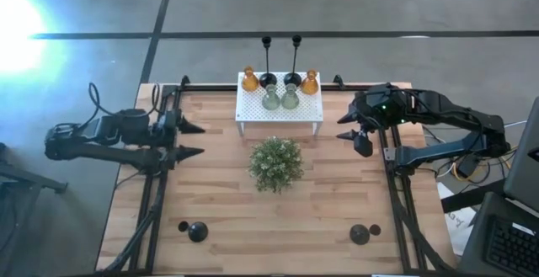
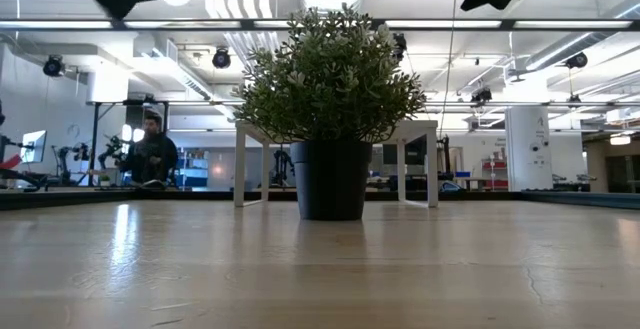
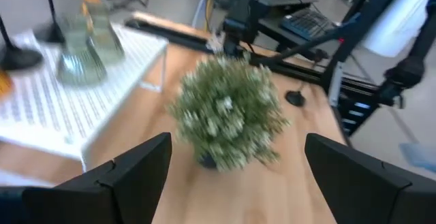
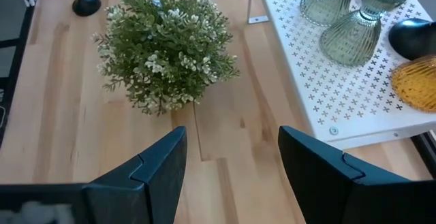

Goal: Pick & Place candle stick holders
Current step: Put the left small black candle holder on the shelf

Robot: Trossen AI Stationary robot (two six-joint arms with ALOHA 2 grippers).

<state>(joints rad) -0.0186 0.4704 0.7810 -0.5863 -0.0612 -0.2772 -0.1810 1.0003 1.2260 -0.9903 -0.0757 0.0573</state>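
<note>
Overhead view, the table read as a clock face with twelve at the far edge. My left gripper (image 1: 195, 140) hangs at nine o'clock, its fingers spread wide and holding nothing. My right gripper (image 1: 349, 130) hangs at three o'clock, fingers parted about halfway and likewise empty. Both point inward toward the potted plant (image 1: 276, 163) at the centre of the table (image 1: 219, 218).

The white perforated stand (image 1: 280, 114) sits at twelve o'clock, just beyond the plant. Six candle stick holders stand on it: two amber glass holders (image 1: 249, 80) at its far corners, two pale green glass holders (image 1: 270, 99) side by side in the middle, and two tall black holders (image 1: 268, 78) with thin stems behind them. The right wrist view shows the green pair (image 4: 351, 37) upright on the stand and close beside each other, with one amber piece at the edge of the picture.

Two tall black holders remain on the bare wood: one at seven o'clock (image 1: 196, 231), one at five o'clock (image 1: 360, 234), each well apart from the stand and from either gripper.

Progress, as I judge it: if the stand is the destination, six of eight are placed and the other two tall black ones are left. Neither gripper is yet near one.
</note>
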